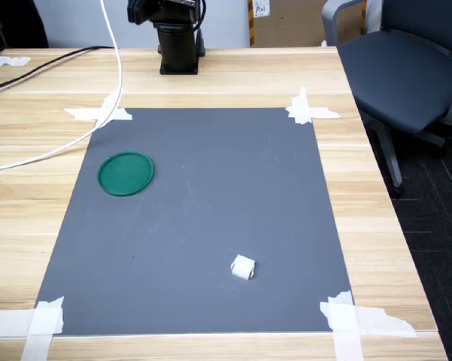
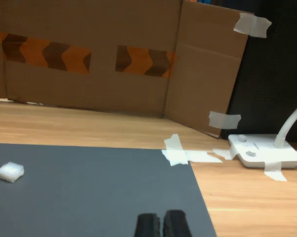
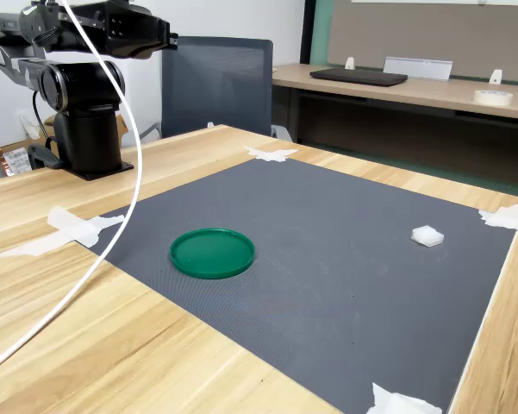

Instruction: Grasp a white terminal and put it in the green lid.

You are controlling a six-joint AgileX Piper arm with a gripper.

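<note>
Task not started, by my read; white terminal [image 1: 242, 267] sits loose on the grey mat [image 1: 210, 226] nr the first exterior view's lower right, well apart from the green lid [image 1: 125, 174], which lies empty at that mat's left; grasp, carry and drop all left to do. Arm is back by its base at the surface's far edge. Gripper [image 2: 162, 224]: in wrist view jaws are together, or nearly so, holding nothing, touching nothing; terminal lies ahead, off to one side.
</note>
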